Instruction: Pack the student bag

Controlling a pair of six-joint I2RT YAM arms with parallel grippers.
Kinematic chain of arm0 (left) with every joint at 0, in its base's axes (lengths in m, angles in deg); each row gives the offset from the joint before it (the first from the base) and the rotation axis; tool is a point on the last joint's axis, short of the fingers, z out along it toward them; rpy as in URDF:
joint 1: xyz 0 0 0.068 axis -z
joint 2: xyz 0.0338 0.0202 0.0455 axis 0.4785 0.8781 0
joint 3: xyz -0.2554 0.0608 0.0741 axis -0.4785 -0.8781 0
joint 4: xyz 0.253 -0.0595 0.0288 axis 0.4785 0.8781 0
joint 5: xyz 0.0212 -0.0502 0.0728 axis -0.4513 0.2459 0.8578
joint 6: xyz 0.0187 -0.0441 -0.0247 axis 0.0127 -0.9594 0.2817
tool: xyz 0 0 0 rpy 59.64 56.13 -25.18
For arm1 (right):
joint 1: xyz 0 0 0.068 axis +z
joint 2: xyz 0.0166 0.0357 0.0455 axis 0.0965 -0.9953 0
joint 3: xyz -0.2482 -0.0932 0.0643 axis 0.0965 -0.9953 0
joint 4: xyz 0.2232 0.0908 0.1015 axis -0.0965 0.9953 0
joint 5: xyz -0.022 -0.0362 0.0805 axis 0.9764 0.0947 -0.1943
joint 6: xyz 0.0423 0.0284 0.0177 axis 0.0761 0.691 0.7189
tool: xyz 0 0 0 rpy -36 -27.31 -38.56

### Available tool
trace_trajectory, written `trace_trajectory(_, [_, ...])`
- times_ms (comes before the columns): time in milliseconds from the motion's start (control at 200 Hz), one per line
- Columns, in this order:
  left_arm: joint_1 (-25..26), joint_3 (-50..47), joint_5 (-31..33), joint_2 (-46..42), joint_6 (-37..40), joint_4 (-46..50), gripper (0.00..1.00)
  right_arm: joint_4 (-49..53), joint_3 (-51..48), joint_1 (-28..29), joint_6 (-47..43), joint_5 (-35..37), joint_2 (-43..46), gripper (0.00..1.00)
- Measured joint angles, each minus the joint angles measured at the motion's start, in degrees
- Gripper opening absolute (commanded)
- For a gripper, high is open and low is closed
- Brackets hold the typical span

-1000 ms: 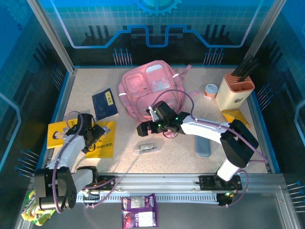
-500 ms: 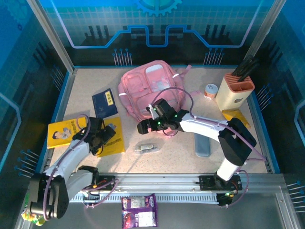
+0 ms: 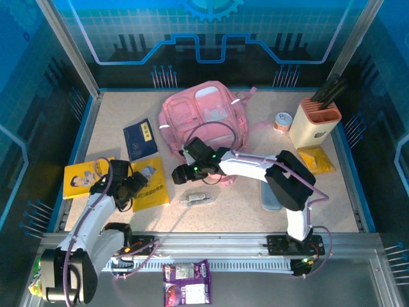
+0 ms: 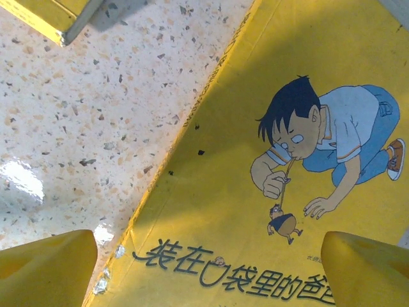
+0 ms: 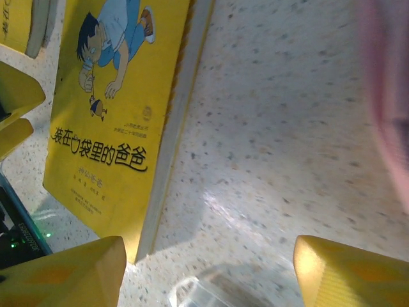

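Note:
The student bag (image 3: pixel 203 118), a soft pink backpack, lies at the back centre of the table; its blurred pink edge (image 5: pixel 388 96) shows at the right of the right wrist view. My left gripper (image 3: pixel 140 187) (image 4: pixel 211 275) hovers open over a yellow cartoon-cover book (image 3: pixel 152 185) (image 4: pixel 287 166), one yellow fingertip at each side and nothing between them. In front of the bag my right gripper (image 3: pixel 180 173) (image 5: pixel 208 275) is open and low over bare table, just right of that book (image 5: pixel 108 96) and above a clear packet (image 3: pixel 195 198) (image 5: pixel 204 295).
A second yellow book (image 3: pixel 80 179) and a blue book (image 3: pixel 140 139) lie at the left. A grey pencil case (image 3: pixel 271 195), a yellow packet (image 3: pixel 316 160), an orange holder (image 3: pixel 314 125) and a small can (image 3: pixel 282 121) occupy the right. A purple packet (image 3: pixel 186 281) lies off the table's near edge.
The yellow cartoon book has slid right, away from the other yellow book, with my left gripper over it. My right gripper has moved left toward the book.

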Motion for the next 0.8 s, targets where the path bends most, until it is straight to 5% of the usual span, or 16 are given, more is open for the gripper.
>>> trace_trajectory(450, [-0.52,-1.86,-9.11,2.19,2.78,-5.07,0.71,2.84,13.38,3.87,2.29,-1.33,-12.33,0.67])
trace_trajectory(800, [0.48,-3.91,-9.31,-0.70,1.29,-5.95,0.68,8.72,18.38,4.09,2.80,0.15,-15.50,0.69])
